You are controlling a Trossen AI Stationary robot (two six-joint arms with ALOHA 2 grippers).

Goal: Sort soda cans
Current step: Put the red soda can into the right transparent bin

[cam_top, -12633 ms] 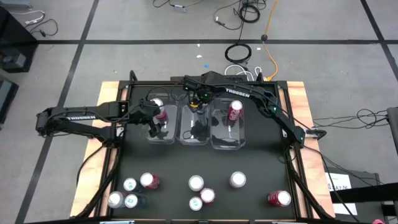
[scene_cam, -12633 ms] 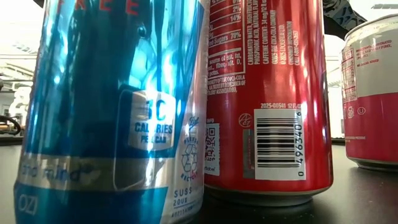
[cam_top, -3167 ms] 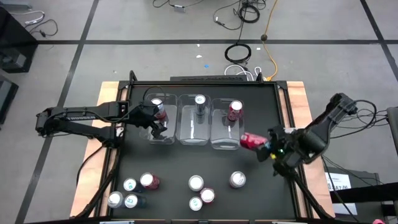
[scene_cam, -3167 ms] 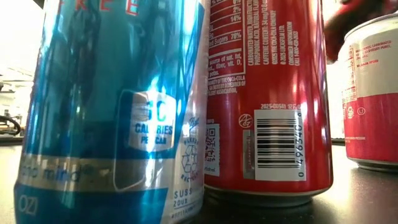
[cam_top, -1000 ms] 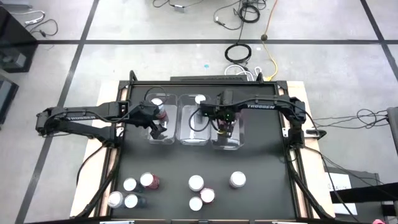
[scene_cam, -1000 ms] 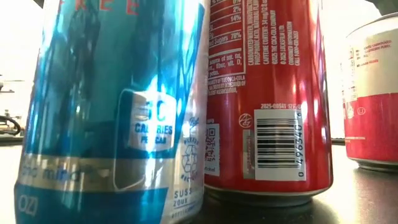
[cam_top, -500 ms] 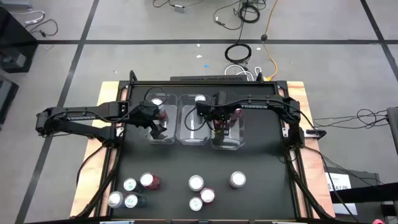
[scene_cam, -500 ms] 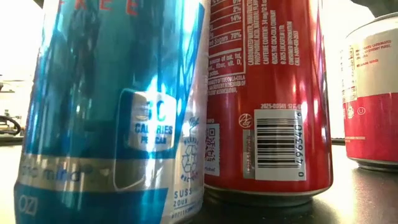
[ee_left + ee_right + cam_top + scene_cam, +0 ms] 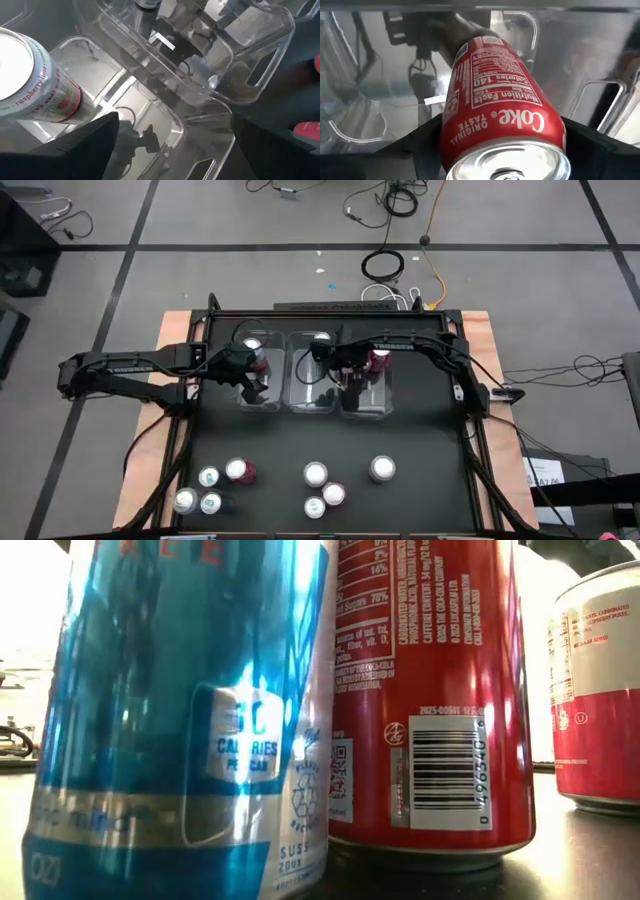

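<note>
Right gripper [image 9: 352,376] clamped on a red Coke can [image 9: 496,107], hovering above the clear bins [image 9: 313,402] at frame center. Left gripper [image 9: 252,385] spread wide over the left bin. Loose cans [image 9: 314,474] clustered along the lower edge.

Cans [image 9: 315,474] before three bins [image 9: 313,385]

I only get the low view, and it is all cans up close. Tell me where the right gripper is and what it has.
Observer: The right gripper is over the clear bins, about where the middle and right ones meet.
Operator: Report its load.
Observer: Its wrist view shows a red cola can clamped between its fingers.
Operator: Now the left arm.
Observer: The left gripper is open over the left bin, beside a raspberry can standing in it.
</note>
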